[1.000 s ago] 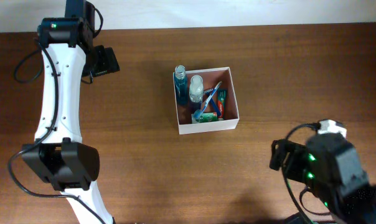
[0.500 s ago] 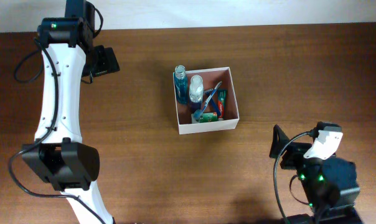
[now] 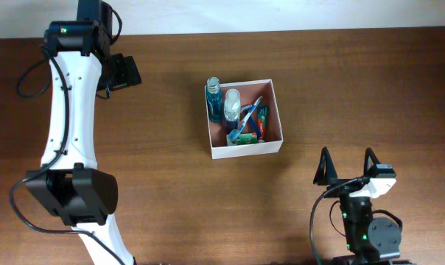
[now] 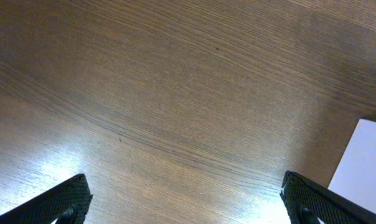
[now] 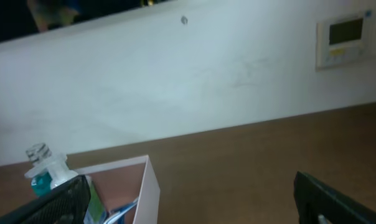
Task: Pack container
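Left hand (image 3: 124,73): jaws wide apart, holding nothing, far left above the counter (image 3: 355,81).
Right hand (image 3: 346,165): jaws wide apart, empty, near right, well apart from the container.
Container (image 3: 246,150): mid-counter, holding bottles (image 3: 214,97) and what look like tubes (image 3: 256,121).
Progress: packing probably done, with nothing seen lying outside.

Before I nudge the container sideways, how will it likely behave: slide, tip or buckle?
Probably slides flat rather than tips: the container is shallow and broad on the smooth wooden table. Its thin cardboard walls may flex, so push low. The blue bottle sticks up past the rim at one corner and might topple.
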You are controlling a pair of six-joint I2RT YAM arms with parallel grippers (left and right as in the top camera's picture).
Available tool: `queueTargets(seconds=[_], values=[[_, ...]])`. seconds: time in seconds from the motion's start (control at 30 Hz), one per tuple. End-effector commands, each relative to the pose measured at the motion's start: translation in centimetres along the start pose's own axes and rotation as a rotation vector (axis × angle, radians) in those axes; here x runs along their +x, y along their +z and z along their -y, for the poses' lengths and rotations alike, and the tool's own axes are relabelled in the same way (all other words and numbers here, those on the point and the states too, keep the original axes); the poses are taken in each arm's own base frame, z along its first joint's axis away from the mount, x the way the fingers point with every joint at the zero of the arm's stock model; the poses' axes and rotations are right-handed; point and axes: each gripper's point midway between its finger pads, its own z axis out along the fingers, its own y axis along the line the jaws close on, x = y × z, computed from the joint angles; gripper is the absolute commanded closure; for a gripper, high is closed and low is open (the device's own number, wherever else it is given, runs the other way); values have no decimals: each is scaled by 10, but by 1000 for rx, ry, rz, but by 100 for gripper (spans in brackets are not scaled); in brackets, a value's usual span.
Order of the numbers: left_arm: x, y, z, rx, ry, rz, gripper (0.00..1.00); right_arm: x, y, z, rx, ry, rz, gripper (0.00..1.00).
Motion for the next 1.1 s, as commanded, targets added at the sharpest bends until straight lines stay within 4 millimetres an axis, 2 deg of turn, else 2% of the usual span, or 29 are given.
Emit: queueTargets(seconds=[0.0, 0.17, 0.4, 0.57, 0.7, 1.07], values=[[1, 4, 0, -4, -12, -9, 1, 4, -4, 0, -16, -9, 34, 1], [1, 4, 0, -4, -12, -9, 1, 6, -8, 3, -16, -8, 71, 1], [1, 4, 0, -4, -12, -9, 1, 15, -7, 15, 14, -19, 33, 1], [1, 4, 0, -4, -12, -9, 1, 34, -7, 26, 59, -20, -43, 1], [1, 4, 0, -4, -12, -9, 1, 57, -10, 31, 79, -16, -138, 1], [1, 4, 0, -4, -12, -9, 1, 58, -10, 31, 80, -16, -143, 1]])
